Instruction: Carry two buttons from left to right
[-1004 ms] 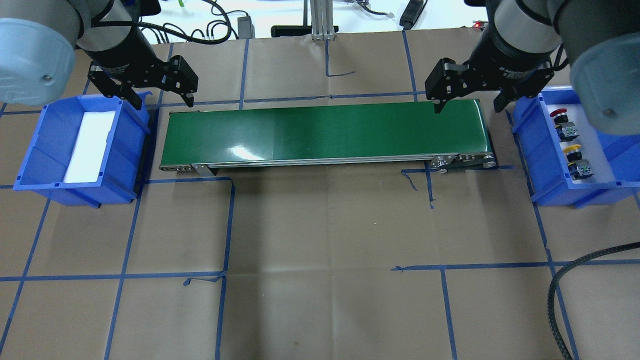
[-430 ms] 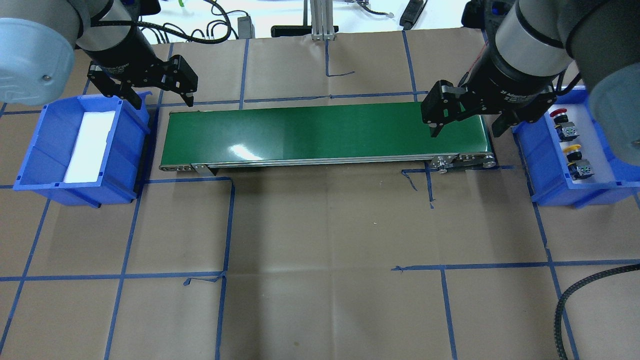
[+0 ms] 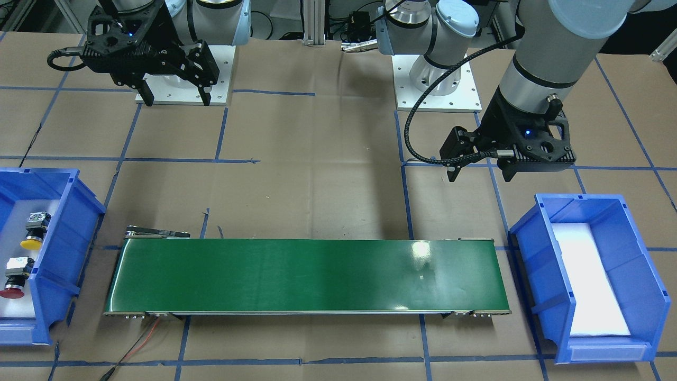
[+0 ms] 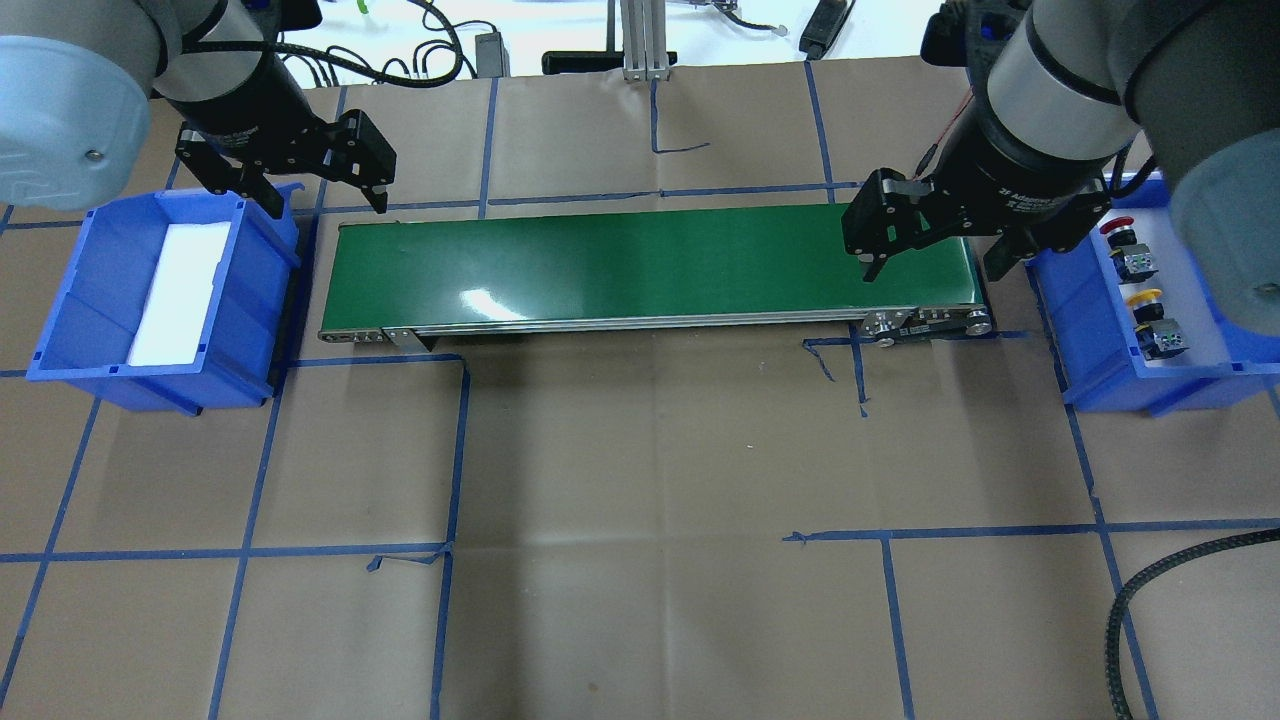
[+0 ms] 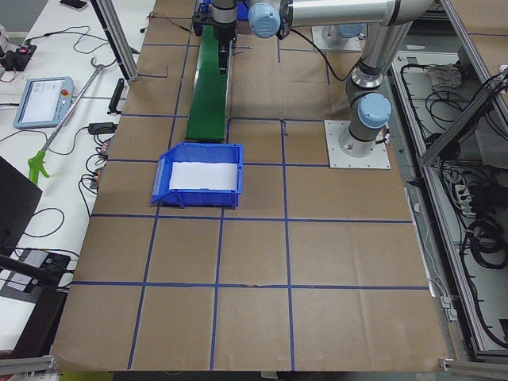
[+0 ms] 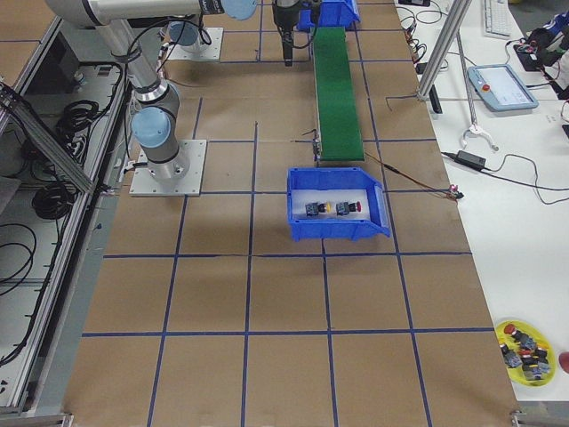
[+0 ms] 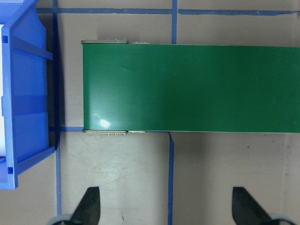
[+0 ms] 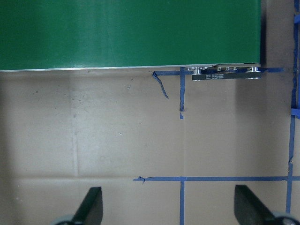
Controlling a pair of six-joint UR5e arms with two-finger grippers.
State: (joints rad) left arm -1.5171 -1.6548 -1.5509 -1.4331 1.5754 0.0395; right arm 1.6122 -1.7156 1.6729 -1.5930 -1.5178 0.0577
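a yellow-capped button (image 4: 1143, 298) and a red-capped button (image 4: 1118, 228), each with black collar and grey block, lie apart on the white liner of the blue bin (image 4: 1085, 340) at three o'clock of the green conveyor (image 4: 640, 260). the right claw (image 4: 935, 262) hangs spread by that bin, the left claw (image 4: 328, 195) spread at nine o'clock. overhead, the right one seems over the belt; its wrist view shows paper-covered worktop (image 8: 140, 140) beneath. the right-side view alone catches a yellow dish (image 6: 524, 351) of spare parts.

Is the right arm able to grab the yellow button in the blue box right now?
Probably yes. The right gripper hangs open and empty beside the blue box, whose top is open. The yellow button lies uncovered inside, with only the red button next to it.
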